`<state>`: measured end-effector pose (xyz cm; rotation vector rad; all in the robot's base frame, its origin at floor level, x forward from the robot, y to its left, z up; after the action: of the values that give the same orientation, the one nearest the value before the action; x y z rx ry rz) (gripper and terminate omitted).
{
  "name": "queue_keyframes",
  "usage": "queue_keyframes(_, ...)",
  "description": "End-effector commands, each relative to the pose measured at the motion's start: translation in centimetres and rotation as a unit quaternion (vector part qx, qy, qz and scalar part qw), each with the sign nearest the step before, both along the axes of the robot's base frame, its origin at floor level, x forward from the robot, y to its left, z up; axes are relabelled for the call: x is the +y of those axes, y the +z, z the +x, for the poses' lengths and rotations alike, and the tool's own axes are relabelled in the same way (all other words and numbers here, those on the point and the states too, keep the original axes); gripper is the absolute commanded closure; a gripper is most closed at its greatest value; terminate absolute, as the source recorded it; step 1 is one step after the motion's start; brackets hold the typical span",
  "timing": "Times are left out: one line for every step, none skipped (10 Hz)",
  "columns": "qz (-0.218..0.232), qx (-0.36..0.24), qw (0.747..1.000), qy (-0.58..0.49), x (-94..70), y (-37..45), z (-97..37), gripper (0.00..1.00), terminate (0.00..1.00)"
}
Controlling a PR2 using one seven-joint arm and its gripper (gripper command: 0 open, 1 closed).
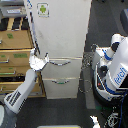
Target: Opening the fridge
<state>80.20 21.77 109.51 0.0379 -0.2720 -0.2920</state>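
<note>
While one fridge (pixel 62 35) stands closed above two drawers, one gripper (pixel 38 61), jaws spread and empty, reaches its handle's (pixel 34 37) lower end.

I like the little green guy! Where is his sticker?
The green-figure sticker sits near the top of the fridge door, on the exterior view's left, beside the long vertical handle.

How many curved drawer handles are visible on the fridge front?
2. One handle is on the upper drawer of the fridge, beside the tool; the other handle is on the lower drawer. None appears hidden.
</note>
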Motion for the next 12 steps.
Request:
queue_keyframes(0.000, 0.028, 0.999, 0.044, 6.9, 0.7, 6.6, 0.00, 0.00)
queue_keyframes(0.000, 0.030, 0.999, 0.045, 7.7, 0.4, 6.7, 0.00, 0.00)
queue_keyframes(-0.003, 0.034, 0.998, 0.047, 8.5, -0.1, 7.5, 0.00, 0.00)
queue_keyframes(-0.007, 0.037, 0.998, 0.048, 8.7, -0.2, 7.8, 0.00, 0.00)
queue_keyframes(-0.011, 0.042, 0.998, 0.047, 8.6, -0.6, 8.6, 0.00, 0.00)
queue_keyframes(-0.020, 0.049, 0.998, 0.044, 8.4, -0.8, 9.2, 0.00, 0.00)
queue_keyframes(-0.028, 0.053, 0.997, 0.045, 8.4, -0.7, 10.1, 0.00, 0.00)
queue_keyframes(-0.030, 0.056, 0.997, 0.042, 8.2, -0.7, 10.7, 0.00, 0.00)
queue_keyframes(-0.030, 0.060, 0.997, 0.041, 8.0, -0.8, 11.2, 0.00, 0.00)
queue_keyframes(-0.103, 0.100, 0.989, 0.041, 8.1, -1.3, 12.5, 0.00, 0.00)
queue_keyframes(-0.112, 0.102, 0.987, 0.048, 7.4, -0.9, 12.9, 0.00, 0.00)
queue_keyframes(-0.099, 0.108, 0.988, 0.039, 5.7, -0.9, 13.4, 0.00, 0.00)
